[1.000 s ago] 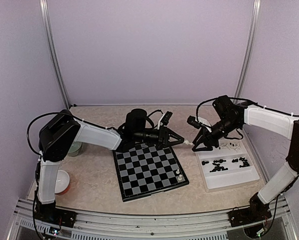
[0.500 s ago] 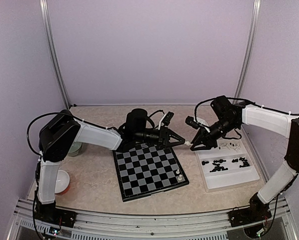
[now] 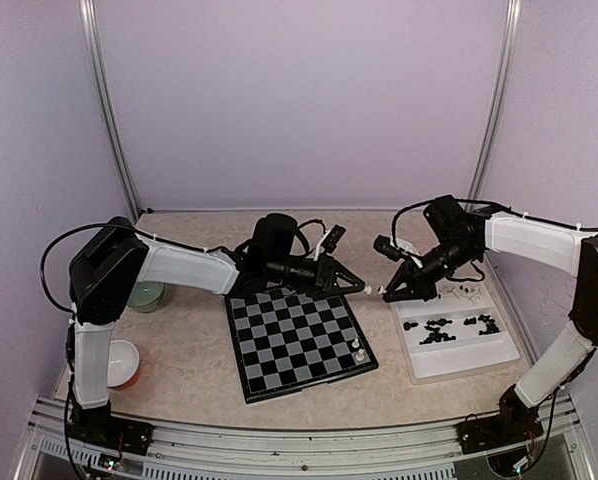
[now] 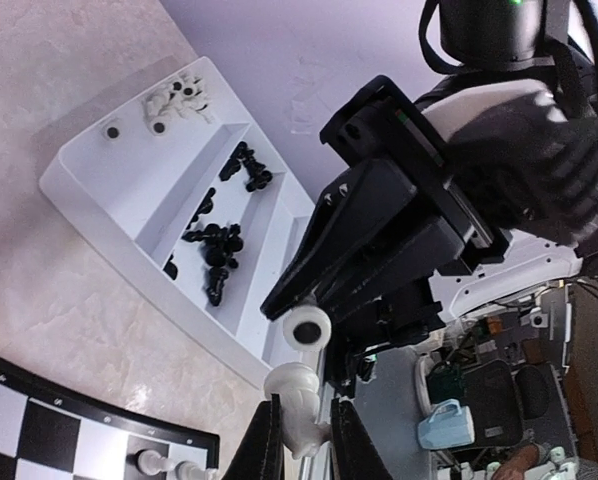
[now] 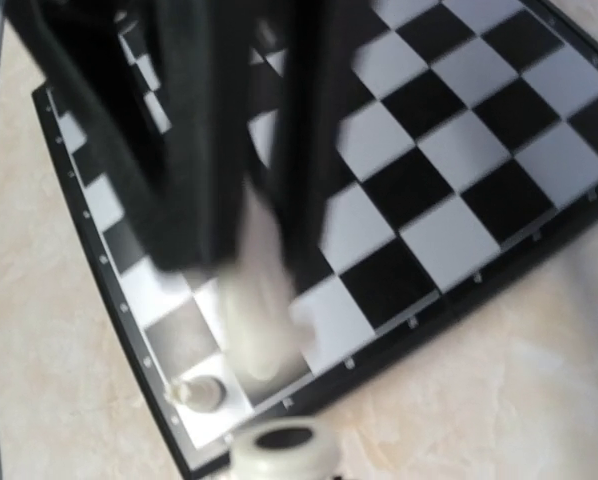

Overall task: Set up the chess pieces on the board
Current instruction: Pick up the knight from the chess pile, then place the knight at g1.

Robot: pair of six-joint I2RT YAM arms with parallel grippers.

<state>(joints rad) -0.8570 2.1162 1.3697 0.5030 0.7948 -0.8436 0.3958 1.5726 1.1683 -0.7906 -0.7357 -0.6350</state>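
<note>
Drop risk: I have two white pieces in mid-air, one pinched by each claw, over the gap between the board (image 3: 289, 340) and the tray (image 3: 459, 362). If I let either claw (image 3: 360, 288) go here, its piece falls to the table (image 3: 189, 340) and may roll.
Bump risk: with both claws clamped, a sideways move by either arm could knock a piece out or flick it away.
Hold quality: the right claw seems to catch only the round base end, which is small and smooth, so I judge slipping likely.
Board risk: a falling piece could knock over the standing white pieces (image 3: 357, 350) at the board's near right corner.
Left claw: clenched on its piece's mid body, plain in its own wrist view.
Right claw: clenched, with its tips on another white piece, away from the base end. It appears to be grasping the piece, though the contact is blurred in its own wrist view.
Piece positions: roughly level at the two claws' tips, above the table, just off the board's far right corner and near the tray's left edge.
Remaining stock: black pieces (image 3: 441, 327) and spare white pieces (image 4: 176, 97) lie in the tray.
</note>
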